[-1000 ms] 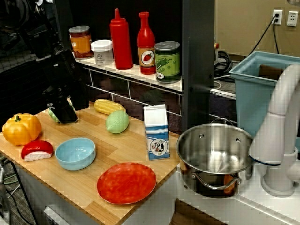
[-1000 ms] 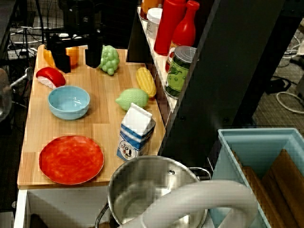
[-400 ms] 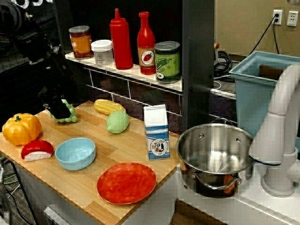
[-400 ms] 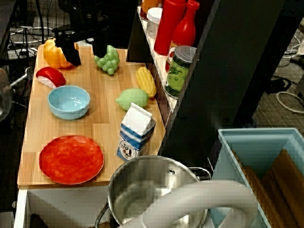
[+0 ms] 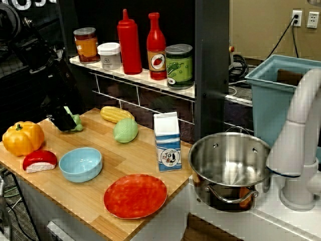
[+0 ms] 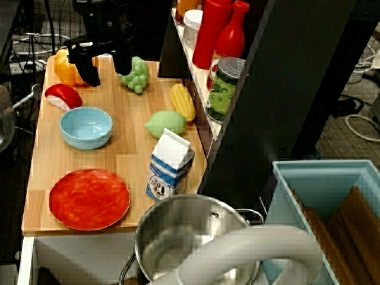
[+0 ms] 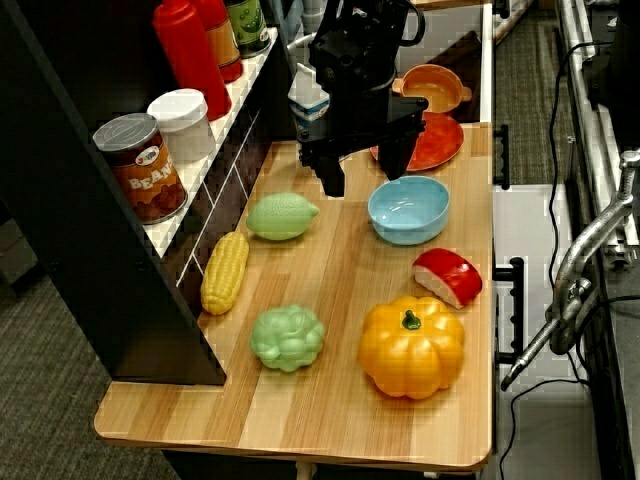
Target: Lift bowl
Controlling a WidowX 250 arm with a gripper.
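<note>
Barely begun — small glossy light-blue bowl (image 6: 86,127) sits untouched on the wooden counter (image 6: 130,163), between red-and-white wedge (image 6: 61,96) and flat red-orange plate (image 6: 89,199). Black gripper (image 6: 104,63) hangs nearby, jaws seemingly apart and empty. Left to do: descend, grasp, lift.

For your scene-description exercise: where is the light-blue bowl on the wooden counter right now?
In the view from above, the bowl sits near the counter's left edge, between the red plate below it and the red-and-white piece above.
</note>
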